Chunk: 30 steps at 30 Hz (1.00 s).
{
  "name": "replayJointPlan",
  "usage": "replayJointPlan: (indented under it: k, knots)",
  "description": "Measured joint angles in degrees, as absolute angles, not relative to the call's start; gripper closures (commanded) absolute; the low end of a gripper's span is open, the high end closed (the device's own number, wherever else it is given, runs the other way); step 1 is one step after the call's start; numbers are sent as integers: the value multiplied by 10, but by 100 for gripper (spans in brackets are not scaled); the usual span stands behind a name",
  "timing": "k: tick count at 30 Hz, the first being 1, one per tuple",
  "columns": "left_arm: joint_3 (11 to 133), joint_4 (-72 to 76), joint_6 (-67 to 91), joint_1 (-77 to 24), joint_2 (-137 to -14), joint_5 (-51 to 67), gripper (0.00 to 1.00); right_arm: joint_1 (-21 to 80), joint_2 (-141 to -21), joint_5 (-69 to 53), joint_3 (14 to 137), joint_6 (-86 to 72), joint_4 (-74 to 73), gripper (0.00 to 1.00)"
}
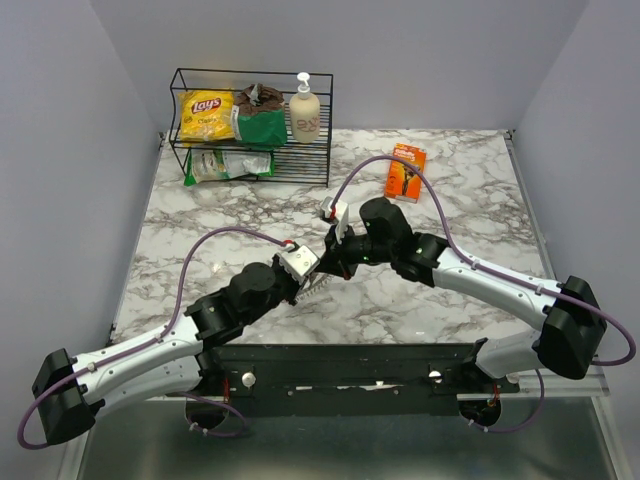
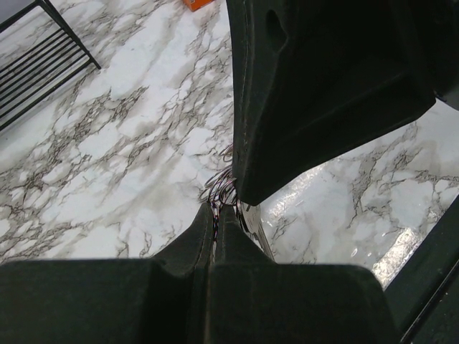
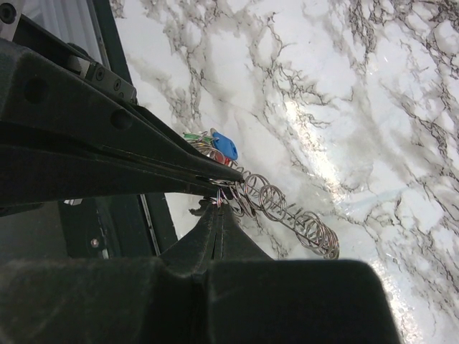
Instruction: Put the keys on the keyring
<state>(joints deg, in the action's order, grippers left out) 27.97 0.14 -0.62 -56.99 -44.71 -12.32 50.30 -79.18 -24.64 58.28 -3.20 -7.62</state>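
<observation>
The two arms are seen to meet over the middle of the marble table (image 1: 470, 200), slightly towards its near edge.

Left gripper (image 2: 216, 215): the jaws are closed, with only a thin slit between the fingers. Wire loops are pinched at the tips.

Right gripper (image 3: 219, 215): the jaws are likewise closed, and the tips are set into the coils of the keyring (image 3: 287, 211). The tips of the two grippers are almost touching, the left reaching in from the left and the right from the right.

Keyring: it is held at one end by both grippers. From there its row of silvery loops trails away across the marble in the right wrist view. Whether the free end rests on the surface cannot be told.

Keys (image 3: 226, 147): these are bunched at the gripped end, just beside the left fingers. A blue head and a green head (image 3: 192, 135) are made out, with a trace of red beneath the blue. Whether any key is threaded on the loop cannot be told.

Other items: a black wire rack (image 1: 327, 150) is noted at the far left, holding a yellow Lay's bag (image 1: 206, 113), a green bag (image 1: 262, 120) and a pump bottle (image 1: 305, 115). An orange box (image 1: 406, 172) lies to the right of the rack, well apart from the grippers.
</observation>
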Motion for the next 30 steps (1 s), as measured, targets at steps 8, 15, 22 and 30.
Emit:
replayJointPlan:
  k: [8, 15, 22, 30]
  knots:
    - [281, -3, -6, -569, -439, -124, 100, 503, -792, -242, 583, -32, -79, 99]
    - [281, -5, -6, -567, -422, -123, 100, 503, -792, -229, 583, -32, -89, 99]
    - [281, -5, -6, -568, -420, -121, 100, 505, -793, -218, 583, -36, -91, 99]
    - [278, -6, -6, -567, -399, -117, 100, 506, -795, -217, 583, -42, -89, 99]
